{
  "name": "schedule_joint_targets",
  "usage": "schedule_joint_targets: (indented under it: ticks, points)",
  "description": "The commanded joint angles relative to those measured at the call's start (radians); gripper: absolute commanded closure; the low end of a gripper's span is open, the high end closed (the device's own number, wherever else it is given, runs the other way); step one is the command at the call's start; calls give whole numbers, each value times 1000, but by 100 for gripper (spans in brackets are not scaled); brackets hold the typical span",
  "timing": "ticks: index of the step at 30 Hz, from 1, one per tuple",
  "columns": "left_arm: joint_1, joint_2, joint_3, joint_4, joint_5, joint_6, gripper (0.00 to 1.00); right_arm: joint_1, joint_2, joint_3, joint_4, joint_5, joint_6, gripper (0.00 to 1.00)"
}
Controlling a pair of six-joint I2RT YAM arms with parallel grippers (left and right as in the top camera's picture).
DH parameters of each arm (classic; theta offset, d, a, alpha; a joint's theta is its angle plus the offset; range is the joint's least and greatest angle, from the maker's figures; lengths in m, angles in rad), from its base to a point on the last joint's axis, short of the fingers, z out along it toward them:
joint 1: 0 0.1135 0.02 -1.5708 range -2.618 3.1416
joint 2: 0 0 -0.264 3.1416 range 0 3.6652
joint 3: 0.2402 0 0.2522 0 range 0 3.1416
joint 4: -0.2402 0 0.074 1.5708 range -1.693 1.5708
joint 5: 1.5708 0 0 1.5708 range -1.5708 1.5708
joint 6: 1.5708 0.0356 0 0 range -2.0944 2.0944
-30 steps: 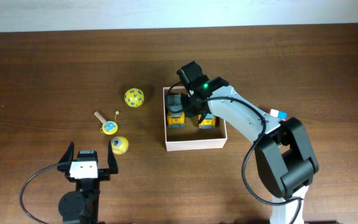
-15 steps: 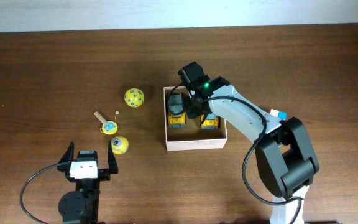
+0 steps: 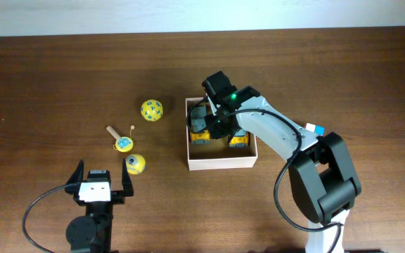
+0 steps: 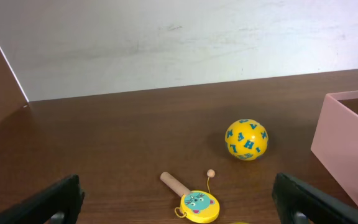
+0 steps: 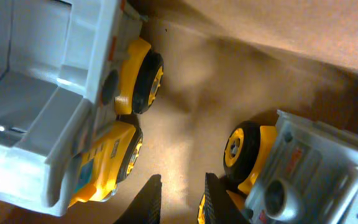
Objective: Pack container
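Note:
The container (image 3: 221, 163) is a square shallow cardboard box at mid-table, and its pink wall (image 4: 344, 143) shows at the right of the left wrist view. Two yellow-and-grey toy trucks lie inside, one on the left (image 3: 200, 130) (image 5: 48, 106) and one on the right (image 3: 239, 140) (image 5: 309, 168). My right gripper (image 3: 216, 124) (image 5: 179, 200) reaches down between them, its fingers a narrow gap apart with only the tan floor (image 5: 191, 112) showing between. My left gripper (image 3: 100, 177) (image 4: 178, 214) stands wide open near the table's front edge, holding nothing.
A yellow ball with blue letters (image 3: 152, 110) (image 4: 246, 139) lies left of the box. A yellow paddle toy with a wooden handle (image 3: 121, 143) (image 4: 194, 204) and a smaller yellow ball (image 3: 134, 164) lie just ahead of the left gripper.
The right gripper's fingers have parted slightly and it has shifted a little inside the box. The right truck sits slightly nearer the box's front. The left arm has not moved.

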Motion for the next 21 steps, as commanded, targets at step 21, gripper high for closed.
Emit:
schedule_joint_targets:
  ticks: [21]
  points:
    - [-4,-3,-8,0,10,16,1,-8,15,-8,-10,138,-102,82]
